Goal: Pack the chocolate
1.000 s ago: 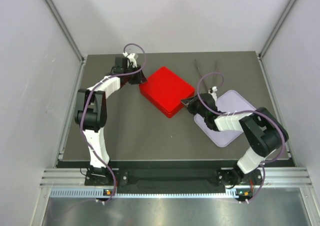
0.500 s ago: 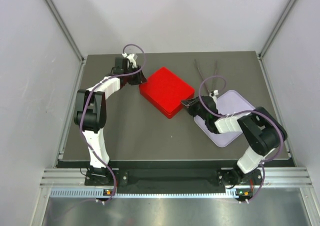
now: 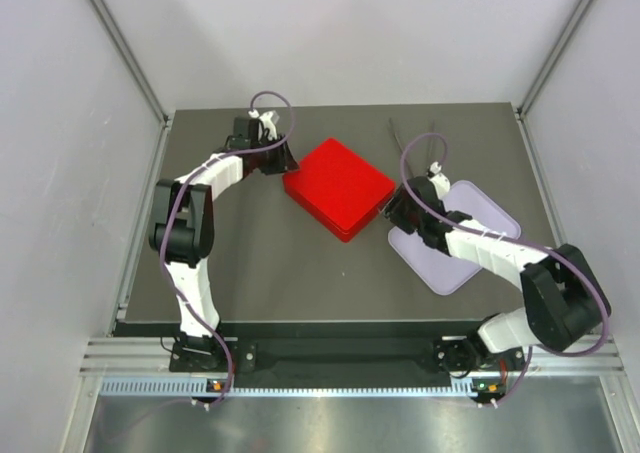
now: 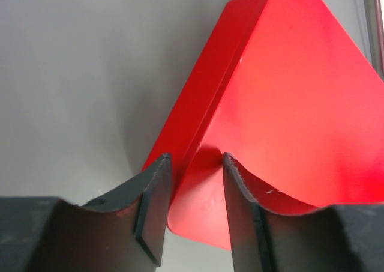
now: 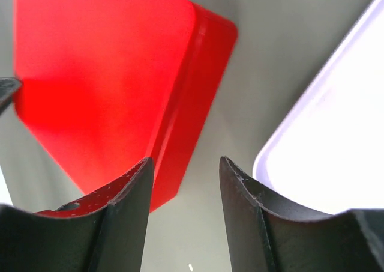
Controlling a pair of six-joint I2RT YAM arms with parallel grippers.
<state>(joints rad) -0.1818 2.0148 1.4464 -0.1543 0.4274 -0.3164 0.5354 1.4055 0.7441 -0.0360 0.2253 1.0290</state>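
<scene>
Chocolate was not to be seen in any view, so where it lay could not be told. The nearest thing to it was a closed red box [image 3: 337, 185], flat and square with rounded corners, lying cornerwise near the middle of the dark grey bench [image 3: 250, 273]. The left fingers [image 4: 153, 212] stood partly apart at the box's left corner, one on each side of its edge. In the left wrist view the red rim ran up between them, and one finger overlapped the lid. Whether either finger actually touched the box could not be told. The right fingers [image 5: 126, 212] were at the opposite, right-hand corner of the box and stood apart at a moderate width with nothing held. Bare bench showed in the gap between them, with the box's red side at one edge of the gap. On the other side of those fingers lay a pale lilac tray [image 3: 470, 243], flat on the bench just beside the box. The right arm reached across that tray. Farther back, right of the middle of the bench, lay thin dark tongs [image 3: 394, 131], not far behind the right fingers.
</scene>
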